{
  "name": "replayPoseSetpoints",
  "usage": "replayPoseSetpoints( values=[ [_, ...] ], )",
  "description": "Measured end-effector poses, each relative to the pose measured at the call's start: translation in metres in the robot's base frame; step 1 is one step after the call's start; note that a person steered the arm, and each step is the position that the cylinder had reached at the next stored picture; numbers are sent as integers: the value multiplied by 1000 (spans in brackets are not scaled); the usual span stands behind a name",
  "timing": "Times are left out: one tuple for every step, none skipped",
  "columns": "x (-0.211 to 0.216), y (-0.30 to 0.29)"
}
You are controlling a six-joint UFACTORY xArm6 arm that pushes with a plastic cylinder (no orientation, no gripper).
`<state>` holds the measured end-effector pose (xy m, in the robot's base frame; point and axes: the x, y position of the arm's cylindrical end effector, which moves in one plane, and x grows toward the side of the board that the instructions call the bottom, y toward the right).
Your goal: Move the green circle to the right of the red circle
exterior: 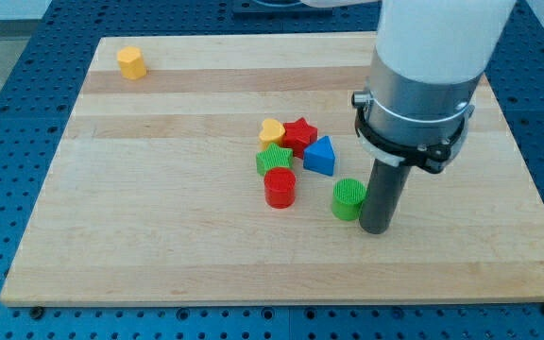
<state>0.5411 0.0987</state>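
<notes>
The green circle (348, 199) stands on the wooden board, right of the red circle (280, 187) with a gap of about a block's width between them. My tip (377, 228) rests on the board right beside the green circle, touching or nearly touching its right side. The dark rod rises from there to the arm's grey and white body at the view's top right.
A cluster sits just above the red circle: a green star (273, 159), a yellow heart (271, 130), a red star (299, 134) and a blue triangle (320, 156). A yellow hexagon (131, 62) lies at the board's top left. The wooden board (159, 227) lies on a blue perforated table.
</notes>
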Motion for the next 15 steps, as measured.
replayPoseSetpoints(
  values=[
    [-2,-1],
    [0,-1],
    [10,-1],
    [22,-1],
    [25,-4],
    [24,-10],
    [13,-18],
    [-2,-18],
    [-10,-18],
    [-10,-18],
    [-8,-18],
    [-8,-18],
    [-8,-18],
    [-10,-18],
    [-13,-18]
  ],
)
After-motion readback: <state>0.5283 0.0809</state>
